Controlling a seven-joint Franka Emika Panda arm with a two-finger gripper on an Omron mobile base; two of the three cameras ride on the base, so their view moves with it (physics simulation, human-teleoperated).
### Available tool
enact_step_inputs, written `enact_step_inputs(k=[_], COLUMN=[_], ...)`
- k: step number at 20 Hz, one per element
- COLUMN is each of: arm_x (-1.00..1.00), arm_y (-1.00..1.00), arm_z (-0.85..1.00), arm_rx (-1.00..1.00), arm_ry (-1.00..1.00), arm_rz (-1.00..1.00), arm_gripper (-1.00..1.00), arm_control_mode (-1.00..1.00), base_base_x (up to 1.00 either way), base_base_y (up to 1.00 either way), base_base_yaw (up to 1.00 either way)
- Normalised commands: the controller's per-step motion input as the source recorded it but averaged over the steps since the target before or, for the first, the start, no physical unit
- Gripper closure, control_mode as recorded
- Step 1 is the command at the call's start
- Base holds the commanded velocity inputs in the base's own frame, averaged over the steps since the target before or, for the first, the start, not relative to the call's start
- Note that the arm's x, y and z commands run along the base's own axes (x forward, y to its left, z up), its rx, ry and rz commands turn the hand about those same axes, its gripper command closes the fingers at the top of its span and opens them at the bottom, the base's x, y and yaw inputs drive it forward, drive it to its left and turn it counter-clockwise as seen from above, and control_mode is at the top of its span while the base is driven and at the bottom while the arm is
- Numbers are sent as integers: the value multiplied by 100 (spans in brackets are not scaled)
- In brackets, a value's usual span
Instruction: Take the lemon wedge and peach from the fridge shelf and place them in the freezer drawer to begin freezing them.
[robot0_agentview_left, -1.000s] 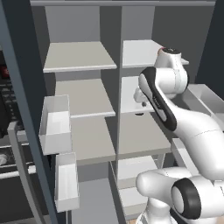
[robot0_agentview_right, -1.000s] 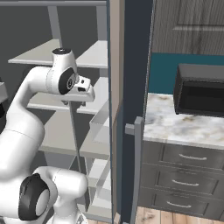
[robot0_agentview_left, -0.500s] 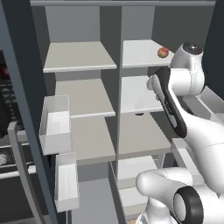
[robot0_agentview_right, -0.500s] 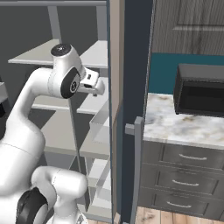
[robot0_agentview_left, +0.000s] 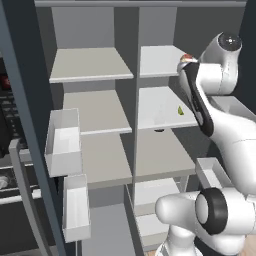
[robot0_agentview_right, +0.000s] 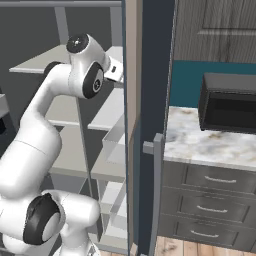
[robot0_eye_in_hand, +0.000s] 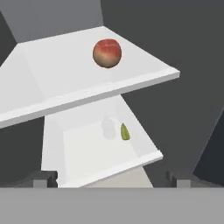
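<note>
The peach (robot0_eye_in_hand: 107, 53), round and red-orange, rests on the upper right fridge shelf (robot0_eye_in_hand: 52, 83). In the left base view the peach (robot0_agentview_left: 186, 57) peeks out just above my hand. The lemon wedge (robot0_eye_in_hand: 125, 132), tiny and yellow-green, lies on the shelf one level down, near that shelf's right edge; it is also the lemon wedge (robot0_agentview_left: 180, 110) beside my forearm. My gripper (robot0_eye_in_hand: 111, 179) is open and empty, its fingertips (robot0_eye_in_hand: 43, 178) wide apart, in front of and below the peach, touching nothing. The freezer drawer is out of view.
A small black blob (robot0_agentview_left: 159, 130) sits below the front edge of the wedge's shelf. White door bins (robot0_agentview_left: 62, 142) hang on the open left door. The centre divider (robot0_agentview_left: 135, 100) splits the shelves. The fridge's right wall (robot0_agentview_right: 132, 125) stands close to my arm, with a counter and microwave (robot0_agentview_right: 230, 107) beyond.
My arm has swung up and to the right, from the middle shelf to the top shelf's level. The jaws spread wider, and the peach is still in sight.
</note>
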Motion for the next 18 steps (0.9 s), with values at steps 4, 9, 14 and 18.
enact_step_inputs(k=[4, 9, 14, 18], arm_x=[73, 79, 73, 67], arm_y=[-25, -31, -35, -24], arm_z=[18, 0, -1, -6], arm_rx=[7, 0, 0, 0], arm_ry=[1, 4, 3, 0], arm_rz=[-2, 0, 0, 0], arm_gripper=[-100, -100, -100, -100], arm_control_mode=[-100, -100, -100, -100], base_base_x=[0, 0, 0, 0], base_base_y=[0, 0, 0, 0], base_base_yaw=[0, 0, 0, 0])
